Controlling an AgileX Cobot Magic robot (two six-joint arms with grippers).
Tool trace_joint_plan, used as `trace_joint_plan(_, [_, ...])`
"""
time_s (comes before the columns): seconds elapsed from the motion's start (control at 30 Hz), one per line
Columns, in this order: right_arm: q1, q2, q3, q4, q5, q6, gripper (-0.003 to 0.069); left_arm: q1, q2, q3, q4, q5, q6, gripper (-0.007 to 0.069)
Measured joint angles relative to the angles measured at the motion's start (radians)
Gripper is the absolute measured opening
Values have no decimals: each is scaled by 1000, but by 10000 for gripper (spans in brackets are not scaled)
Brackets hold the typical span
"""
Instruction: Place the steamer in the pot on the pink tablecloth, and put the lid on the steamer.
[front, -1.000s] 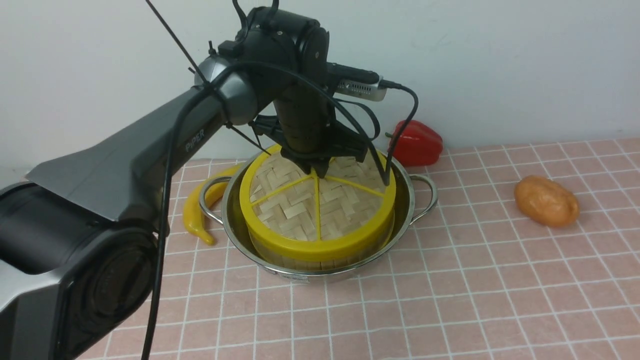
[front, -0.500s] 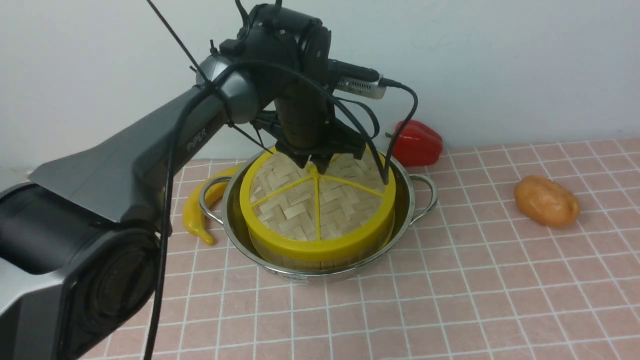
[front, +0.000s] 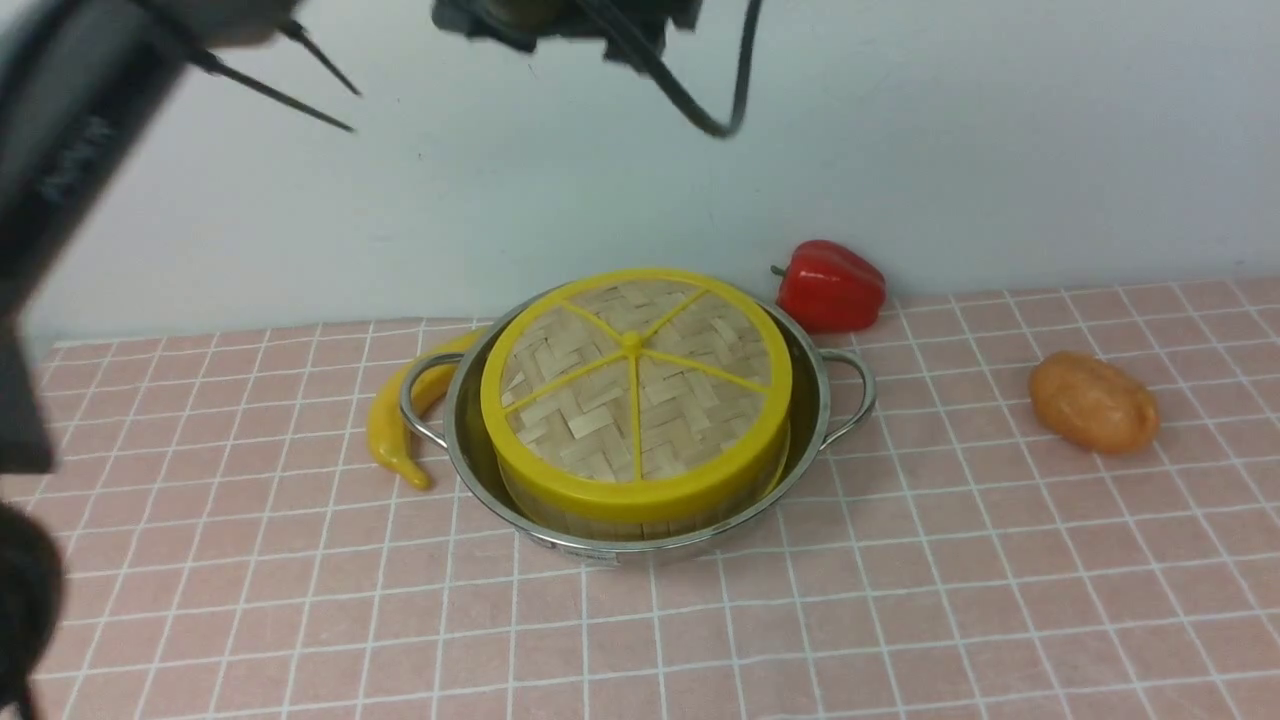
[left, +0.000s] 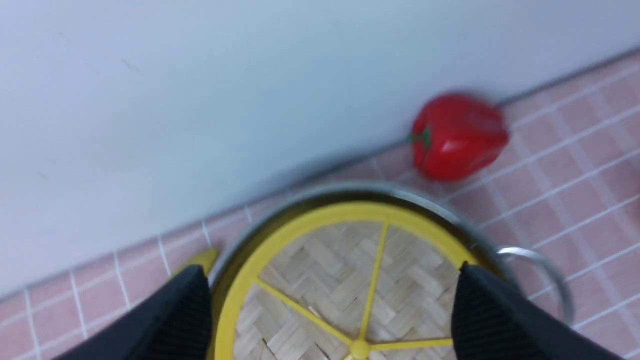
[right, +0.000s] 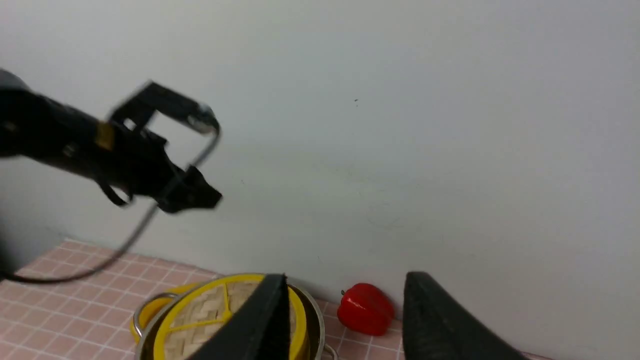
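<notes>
The steel pot stands on the pink tablecloth. Inside it sits the steamer, of which only the slatted side shows under the lid. The woven, yellow-rimmed lid lies flat on top of the steamer. In the left wrist view my left gripper hangs open above the lid, fingers wide apart and nothing between them. In the front view the left arm is a blur at the upper left. My right gripper is open and empty, high and away from the pot.
A red pepper lies by the wall behind the pot's right handle. A yellow banana-shaped piece rests against the pot's left side. An orange lump sits on the cloth to the right. A white wall closes the back.
My left gripper has opened, let go of the lid's centre knob and risen almost out of the front view. The lid stays on the steamer.
</notes>
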Motion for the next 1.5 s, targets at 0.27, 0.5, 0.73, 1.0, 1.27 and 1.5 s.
trace_joint_plan(0.27, [0,-202,370,-120,-4,-22,260,-1,-312,135,-31,0,81,319])
trace_joint_plan(0.5, [0,-542,789,-281,4,115,174,-1,-586,486,-103,0,102,11])
trace_joint_plan(0.73, [0,-794,997,-302,10,157,163,-1,-871,999,-105,-117,110,-23])
trace_joint_plan(1.0, [0,-813,1004,-302,-27,161,180,-1,-1140,1537,-135,-537,110,-22])
trace_joint_plan(1.27, [0,-814,1004,-291,-31,162,214,-1,-1239,1663,-271,-574,110,-11])
trace_joint_plan(1.5, [0,-814,1004,-291,-31,164,238,-1,-1241,1664,-283,-576,110,1])
